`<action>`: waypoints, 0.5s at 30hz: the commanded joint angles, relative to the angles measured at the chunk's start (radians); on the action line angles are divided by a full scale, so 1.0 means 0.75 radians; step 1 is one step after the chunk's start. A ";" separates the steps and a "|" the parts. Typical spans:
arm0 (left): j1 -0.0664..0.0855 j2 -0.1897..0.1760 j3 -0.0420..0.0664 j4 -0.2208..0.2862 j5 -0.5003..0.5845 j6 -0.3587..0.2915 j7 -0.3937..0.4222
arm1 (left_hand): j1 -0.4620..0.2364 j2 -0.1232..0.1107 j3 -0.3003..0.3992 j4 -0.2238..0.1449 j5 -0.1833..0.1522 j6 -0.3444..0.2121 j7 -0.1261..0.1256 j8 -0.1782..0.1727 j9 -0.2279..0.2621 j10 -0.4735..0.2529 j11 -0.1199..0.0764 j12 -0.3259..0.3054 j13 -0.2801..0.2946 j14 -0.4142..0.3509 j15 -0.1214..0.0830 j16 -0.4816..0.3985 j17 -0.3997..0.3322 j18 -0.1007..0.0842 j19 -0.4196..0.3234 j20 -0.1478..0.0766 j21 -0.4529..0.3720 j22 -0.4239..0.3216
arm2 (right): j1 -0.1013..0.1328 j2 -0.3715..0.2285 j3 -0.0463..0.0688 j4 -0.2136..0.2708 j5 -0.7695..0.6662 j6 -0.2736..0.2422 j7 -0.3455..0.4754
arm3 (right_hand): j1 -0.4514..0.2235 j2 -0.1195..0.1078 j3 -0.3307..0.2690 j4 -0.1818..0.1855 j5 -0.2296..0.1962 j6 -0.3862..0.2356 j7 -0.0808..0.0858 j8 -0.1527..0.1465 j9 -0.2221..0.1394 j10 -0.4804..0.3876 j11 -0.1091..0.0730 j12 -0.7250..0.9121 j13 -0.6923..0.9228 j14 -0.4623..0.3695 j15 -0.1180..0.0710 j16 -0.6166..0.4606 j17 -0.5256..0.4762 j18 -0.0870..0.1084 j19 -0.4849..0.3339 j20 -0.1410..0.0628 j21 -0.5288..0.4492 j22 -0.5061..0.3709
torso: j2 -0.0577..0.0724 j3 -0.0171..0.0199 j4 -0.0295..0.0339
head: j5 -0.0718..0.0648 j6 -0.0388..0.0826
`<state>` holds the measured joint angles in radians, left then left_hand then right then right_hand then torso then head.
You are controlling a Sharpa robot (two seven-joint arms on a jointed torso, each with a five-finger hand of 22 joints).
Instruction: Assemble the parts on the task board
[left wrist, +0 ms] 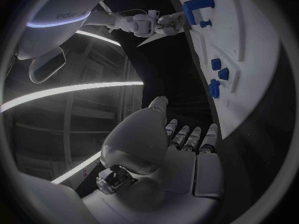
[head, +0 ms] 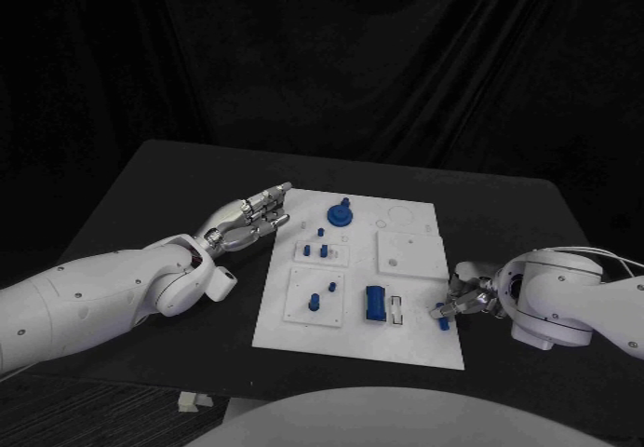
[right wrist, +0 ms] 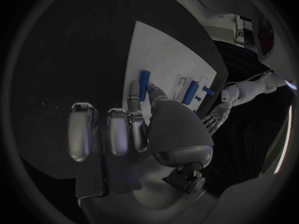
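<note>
Here, at the near right edge of the task board (head: 403,346), right hand (head: 463,300) pinching a small blue peg (head: 442,321) between thumb and a finger, the other fingers curled in toward the palm. Same peg (right wrist: 144,85) visible in the right wrist view just past the fingertips, over the white plate. Seems to be the step of carrying one part to its seat, not yet placed.

Just inward of that hand, a blue block (head: 374,304) standing beside a narrow white slot (head: 397,308). Farther from the hand, a square sub-plate with a short blue pin (head: 315,300); beyond that, two small blue studs (head: 315,250), then a blue round knob (head: 341,213) near the far edge.

On the opposite side of the board, left hand (head: 251,220) raised above the black worktop (head: 175,177), just beside the board's far left corner, fingers straight and slightly apart, holding nothing.

Next move probably calls for turning the peg upright over its hole, then lowering slowly. Cannot tell which hole is meant. Risk: peg slipping in so light a pinch.
</note>
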<state>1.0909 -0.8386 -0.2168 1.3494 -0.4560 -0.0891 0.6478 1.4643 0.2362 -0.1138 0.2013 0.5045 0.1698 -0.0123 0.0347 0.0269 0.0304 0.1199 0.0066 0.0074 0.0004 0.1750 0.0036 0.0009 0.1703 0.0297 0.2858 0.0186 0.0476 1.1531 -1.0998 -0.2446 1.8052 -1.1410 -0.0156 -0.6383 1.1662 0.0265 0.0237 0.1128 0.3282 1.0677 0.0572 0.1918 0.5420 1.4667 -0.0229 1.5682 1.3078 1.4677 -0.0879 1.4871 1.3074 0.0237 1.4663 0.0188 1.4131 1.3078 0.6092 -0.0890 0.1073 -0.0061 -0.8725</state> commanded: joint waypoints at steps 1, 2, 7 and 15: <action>-0.003 0.001 0.001 0.004 0.008 0.009 0.035 | 0.006 0.007 0.012 -0.001 0.008 0.006 0.005 0.008 0.002 -0.001 0.008 0.002 0.002 -0.001 -0.006 -0.005 -0.001 0.008 0.005 0.007 0.006 0.002 | -0.015 0.005 -0.006 -0.004 -0.015 -0.017 0.001 | 0.056 -0.007 0.031 -0.044 0.104 -0.034 0.012 -0.065 -0.104 0.139 0.017 0.003 0.351 0.081 0.015 -0.009 0.028 0.026 0.047 0.016 -0.018 0.274 | 0.000 0.0005 0.0020 | -0.001 0.000; -0.003 0.001 0.001 0.004 0.008 0.009 0.035 | 0.006 0.007 0.012 -0.001 0.008 0.006 0.005 0.008 0.002 -0.001 0.008 0.002 0.002 -0.001 -0.006 -0.005 -0.001 0.008 0.005 0.007 0.006 0.002 | -0.016 0.005 -0.006 -0.003 -0.015 -0.028 0.009 | 0.071 -0.008 0.041 -0.056 0.128 -0.035 0.012 -0.069 -0.110 0.139 0.018 0.003 0.351 0.081 0.015 -0.008 0.030 0.026 0.047 0.017 -0.019 0.274 | 0.000 0.0005 0.0021 | 0.000 0.000; -0.003 0.000 0.001 0.004 0.008 0.008 0.034 | 0.006 0.007 0.012 -0.001 0.008 0.006 0.005 0.008 0.002 -0.001 0.008 0.002 0.002 -0.001 -0.006 -0.005 -0.001 0.008 0.005 0.007 0.006 0.002 | -0.019 0.008 -0.006 0.002 -0.015 -0.078 0.040 | 0.153 -0.030 0.152 -0.153 0.270 -0.041 0.030 -0.096 -0.159 0.139 0.032 0.003 0.351 0.082 0.027 -0.004 0.040 0.028 0.043 0.028 -0.028 0.271 | 0.000 0.0013 0.0000 | 0.003 0.000; -0.004 -0.002 0.001 0.006 0.008 0.007 0.031 | 0.007 0.007 0.012 -0.002 0.008 0.005 0.005 0.008 0.001 0.000 0.009 0.002 0.002 -0.001 -0.007 -0.005 -0.001 0.008 0.004 0.007 0.005 0.001 | -0.020 0.009 -0.006 0.013 -0.015 -0.148 0.078 | 0.121 -0.070 0.280 -0.219 0.337 -0.067 0.056 -0.128 -0.217 0.139 0.055 0.003 0.351 0.081 0.047 -0.004 0.038 0.029 0.039 0.046 -0.036 0.269 | 0.000 0.0008 0.0004 | 0.001 0.000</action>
<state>1.0899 -0.8404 -0.2167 1.3504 -0.4560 -0.0890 0.6499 1.4643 0.2362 -0.1110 0.1985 0.5045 0.1698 -0.0123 0.0347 0.0268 0.0304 0.1198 0.0066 0.0072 0.0004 0.1750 0.0036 0.0012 0.1703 0.0297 0.2858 0.0186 0.0474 1.1464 -1.0943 -0.2442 1.8149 -1.1435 -0.0754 -0.5997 1.2660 -0.0134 0.1109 0.0688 0.5793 1.0249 0.1002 0.1682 0.6208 1.4666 0.0093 1.5682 1.3077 1.4642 -0.0595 1.4870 1.3074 0.0398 1.4669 0.0468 1.3899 1.3080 0.6092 -0.0883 0.1077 -0.0054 -0.8725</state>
